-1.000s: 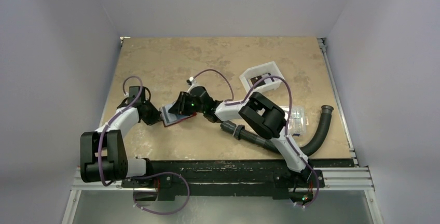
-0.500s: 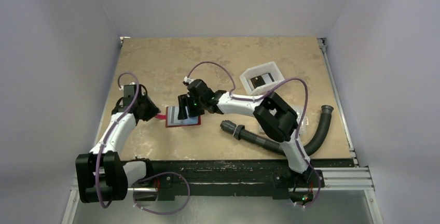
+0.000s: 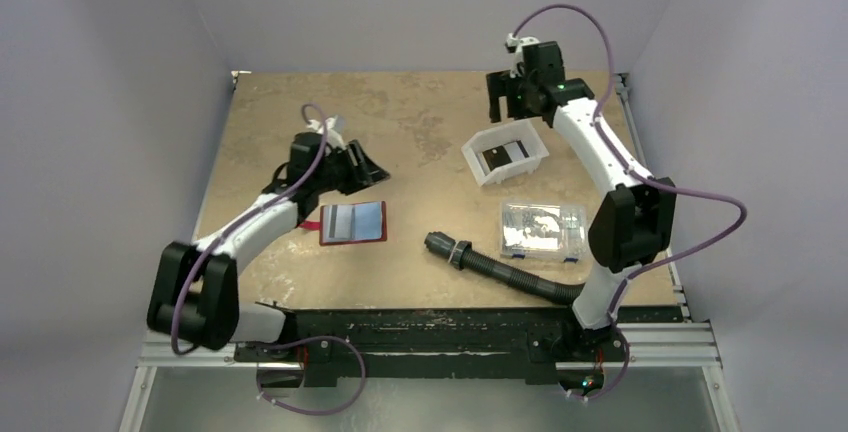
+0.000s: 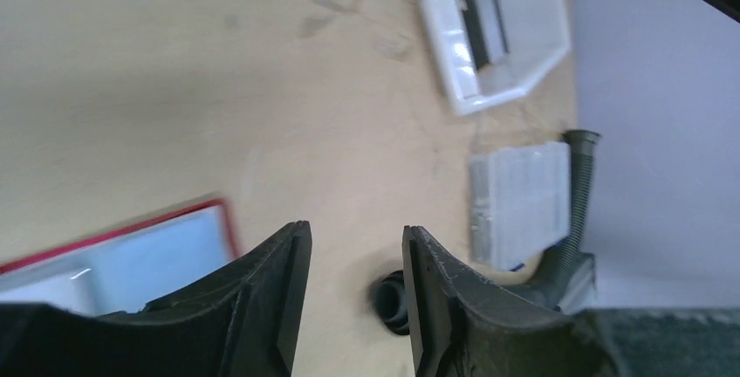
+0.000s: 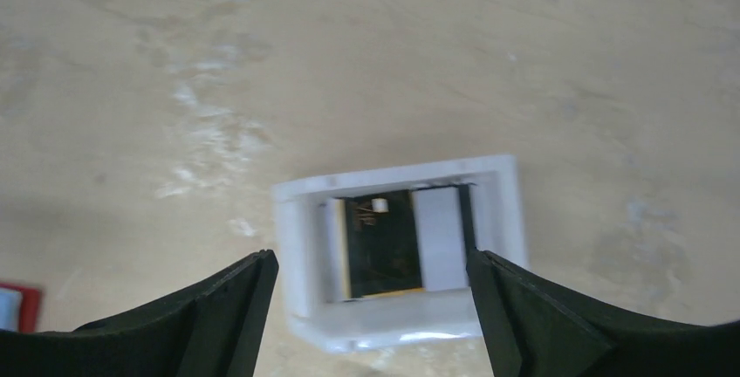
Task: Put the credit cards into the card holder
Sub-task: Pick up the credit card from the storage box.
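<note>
— Tan tabletop (image 3: 300,112) and pale walls are seen. Which step is judged to be in hand?
— A fetch, it seems. The card holder (image 3: 352,222) is laid open and flat at centre left. Two credit cards (image 3: 368,218), one pale grey and one blue, are seen in it. The right gripper (image 3: 507,110) is held over the white tray (image 3: 477,169) at upper right, jaws spread wide, nothing pinched. What may be more of them are laid flat inside.
— And the left gripper (image 3: 372,167)?
— It is held just above the holder in the frame, jaws parted, nothing between.
— What is called for next?
— Probably a straight descent and a pinch on one edge, without the tray being dragged.
— What is changed from half a second ago?
— The right gripper was then over the holder, the left at its tab. Both are now drawn away, jaws widened.
</note>
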`<state>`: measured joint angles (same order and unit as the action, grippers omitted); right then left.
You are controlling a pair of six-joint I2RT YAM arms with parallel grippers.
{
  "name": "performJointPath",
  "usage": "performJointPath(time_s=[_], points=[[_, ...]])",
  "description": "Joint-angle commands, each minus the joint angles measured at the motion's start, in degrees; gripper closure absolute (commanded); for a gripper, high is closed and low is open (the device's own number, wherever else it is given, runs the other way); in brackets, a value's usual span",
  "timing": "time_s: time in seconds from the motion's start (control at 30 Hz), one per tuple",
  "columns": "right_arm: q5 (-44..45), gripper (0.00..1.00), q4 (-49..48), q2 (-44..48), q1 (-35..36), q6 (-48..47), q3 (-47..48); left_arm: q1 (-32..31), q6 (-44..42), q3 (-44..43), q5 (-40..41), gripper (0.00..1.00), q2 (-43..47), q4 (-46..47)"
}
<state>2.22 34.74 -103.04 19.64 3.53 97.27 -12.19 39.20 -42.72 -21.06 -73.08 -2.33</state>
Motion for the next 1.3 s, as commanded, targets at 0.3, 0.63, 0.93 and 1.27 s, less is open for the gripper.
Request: performJointPath(time_s=[0.3, 0.63, 0.93, 1.27], points=[[-12.63, 0.11, 0.41, -14.42, -10.0, -1.81, 2.35, -20.29, 23.08, -21.14, -2.4, 0.53, -34.05, 30.79], [-11.31, 0.12, 2.24, -20.43, -12.4, -1.99, 3.42, -25.04, 26.13, -34.54, 3.31, 0.52, -51.47, 28.32], [-18.47, 0.3, 3.0, -21.85, -12.44, -0.06, -0.26, -25.74, 25.3, -38.06, 5.33, 0.57, -55.61, 23.03], [-35.15, 0.5, -5.43, -18.07, -12.56, 7.09, -9.62, -25.98, 23.78, -42.6, 3.58, 0.59, -59.65, 21.18]])
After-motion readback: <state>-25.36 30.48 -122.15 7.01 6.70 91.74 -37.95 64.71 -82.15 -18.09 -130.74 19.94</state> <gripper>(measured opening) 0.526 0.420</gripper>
